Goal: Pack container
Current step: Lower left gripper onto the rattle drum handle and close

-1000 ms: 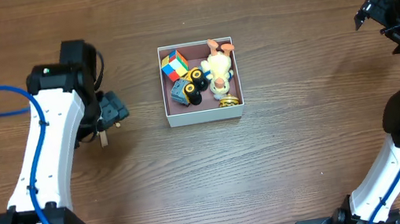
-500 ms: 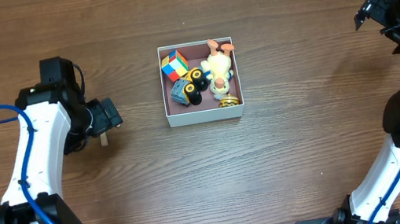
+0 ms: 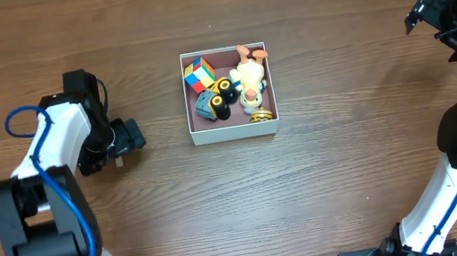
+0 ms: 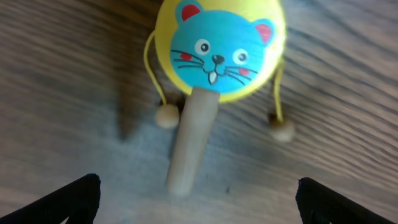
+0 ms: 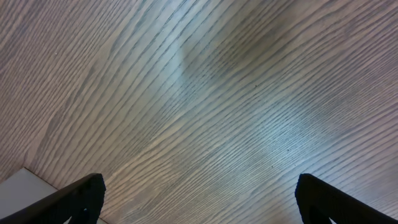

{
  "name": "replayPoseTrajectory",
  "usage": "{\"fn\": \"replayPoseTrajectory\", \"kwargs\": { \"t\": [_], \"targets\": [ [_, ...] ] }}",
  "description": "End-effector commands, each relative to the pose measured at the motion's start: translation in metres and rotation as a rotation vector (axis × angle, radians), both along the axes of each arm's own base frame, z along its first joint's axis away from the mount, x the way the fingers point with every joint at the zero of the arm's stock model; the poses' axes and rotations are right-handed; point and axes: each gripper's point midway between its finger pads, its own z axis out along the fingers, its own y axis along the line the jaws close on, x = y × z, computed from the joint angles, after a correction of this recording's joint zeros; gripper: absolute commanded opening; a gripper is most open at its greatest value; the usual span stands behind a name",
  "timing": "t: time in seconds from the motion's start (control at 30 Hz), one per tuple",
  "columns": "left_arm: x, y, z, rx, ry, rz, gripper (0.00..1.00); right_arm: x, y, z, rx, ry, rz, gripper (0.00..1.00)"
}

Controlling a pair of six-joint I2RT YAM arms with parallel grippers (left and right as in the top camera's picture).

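The container (image 3: 235,133) is a square white box with a pink inside at the table's middle. It holds a colour cube (image 3: 197,74), a blue and yellow truck (image 3: 214,101) and a cream plush toy (image 3: 248,78). My left gripper (image 3: 126,139) is open to the left of the container, low over a rattle drum. Only the drum's wooden handle end (image 3: 119,160) shows from overhead. In the left wrist view the yellow drum with a blue cat face (image 4: 217,46) lies on the table, its handle pointing between my open fingers (image 4: 199,194). My right gripper (image 3: 430,16) is open and empty at the far right.
The right wrist view shows bare wood between the open fingers (image 5: 199,193) and a white patch (image 5: 15,186) at the bottom left corner. A small gold thing (image 3: 261,116) lies in the container's front right corner.
My left arm has swung its elbow inward and the gripper has shifted slightly toward the front, staying over the rattle drum. The right arm has not moved.
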Motion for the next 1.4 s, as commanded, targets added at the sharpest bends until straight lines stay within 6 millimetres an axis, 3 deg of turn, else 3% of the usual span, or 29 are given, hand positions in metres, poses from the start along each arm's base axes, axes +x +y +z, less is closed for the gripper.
{"fn": "replayPoseTrajectory", "kwargs": {
  "t": [0.0,0.57,0.7,0.8,0.9,1.07,1.2,1.37],
  "targets": [
    [-0.003,0.002,-0.016,0.008,0.036,-0.022,1.00,0.000,0.001,0.008,-0.006,-0.021,0.003,1.00],
    [0.010,0.005,-0.018,0.020,-0.016,-0.073,1.00,0.000,0.001,0.008,-0.006,-0.021,0.003,1.00],
    [0.010,0.005,-0.018,0.019,-0.015,-0.073,0.80,0.000,0.001,0.008,-0.006,-0.021,0.003,1.00],
    [0.010,0.005,-0.018,0.021,-0.015,-0.073,0.79,0.000,0.001,0.008,-0.006,-0.021,0.003,1.00],
    [0.010,0.005,-0.018,0.021,-0.014,-0.073,0.67,0.000,0.001,0.008,-0.006,-0.021,0.003,1.00],
    [0.010,0.005,-0.018,0.021,-0.015,-0.073,0.57,0.000,0.001,0.008,-0.006,-0.021,0.003,1.00],
    [0.010,0.005,-0.018,0.021,-0.014,-0.073,0.56,0.000,0.001,0.008,-0.006,-0.021,0.003,1.00],
    [0.008,0.005,-0.018,0.020,-0.009,-0.073,0.45,0.000,0.001,0.008,-0.006,-0.021,0.003,1.00]
  ]
}}
